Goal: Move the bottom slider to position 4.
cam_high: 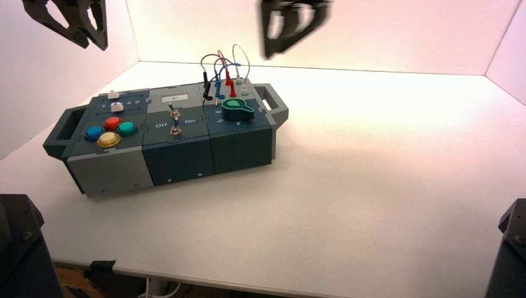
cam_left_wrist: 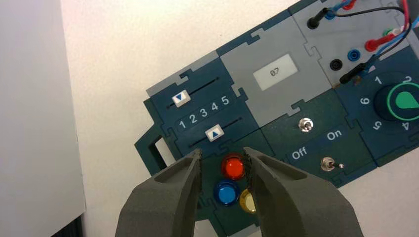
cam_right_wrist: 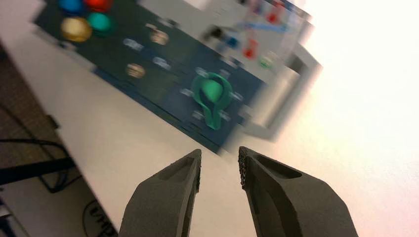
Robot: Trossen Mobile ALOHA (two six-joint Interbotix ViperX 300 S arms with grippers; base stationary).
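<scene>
On the box (cam_high: 180, 149), the bottom slider (cam_left_wrist: 214, 134) sits between the number row (cam_left_wrist: 203, 112) and the push buttons (cam_left_wrist: 233, 167).

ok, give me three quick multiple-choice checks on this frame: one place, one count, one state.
1. Where does the bottom slider sit?
A) between the number row and the coloured push buttons
B) beside the green dial
C) on the box's front wall

2. How many coloured push buttons are there?
A) two
B) four
C) six

3. What state is the left gripper in?
A) open, holding nothing
B) shut on the slider
C) shut on a wire

Answers:
1 A: the left wrist view shows its white knob in the track just buttonward of the 1-to-5 row.
2 B: the high view shows one red, one blue, one green and one yellow.
3 A: its fingers stand apart, and the red button shows through the gap.
The right gripper hangs raised and is also open.
</scene>
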